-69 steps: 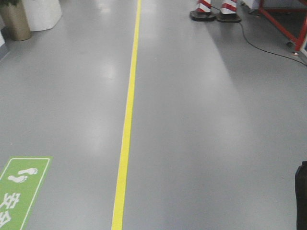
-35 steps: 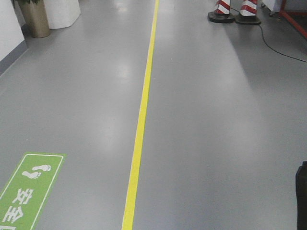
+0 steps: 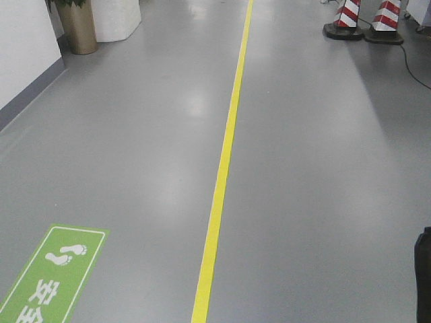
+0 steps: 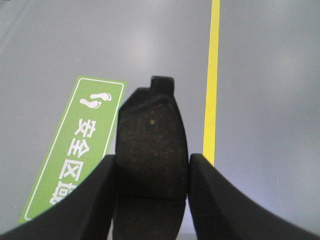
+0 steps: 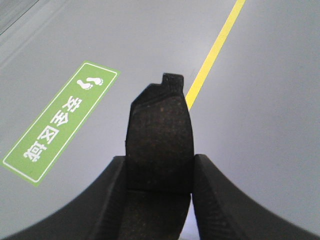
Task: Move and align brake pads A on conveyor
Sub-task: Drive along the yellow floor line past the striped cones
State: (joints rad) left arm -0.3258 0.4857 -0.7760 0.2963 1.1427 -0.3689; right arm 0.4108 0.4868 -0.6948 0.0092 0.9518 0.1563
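In the left wrist view a dark grey brake pad with an end tab on top stands upright between the black fingers; my left gripper is shut on its two long edges. The right wrist view shows another brake pad held the same way, with my right gripper shut on it. Both pads hang above the grey floor. The conveyor is out of view in every frame. The front view shows neither gripper.
A yellow floor line runs away ahead. A green footprint sign lies at the lower left. Two red-and-white cones stand far right, a brass planter and white wall far left. A black part shows at the right edge.
The front view has swung left: the yellow line, cones and green sign have shifted rightwards in the frame, and the white wall has come into sight at the left.
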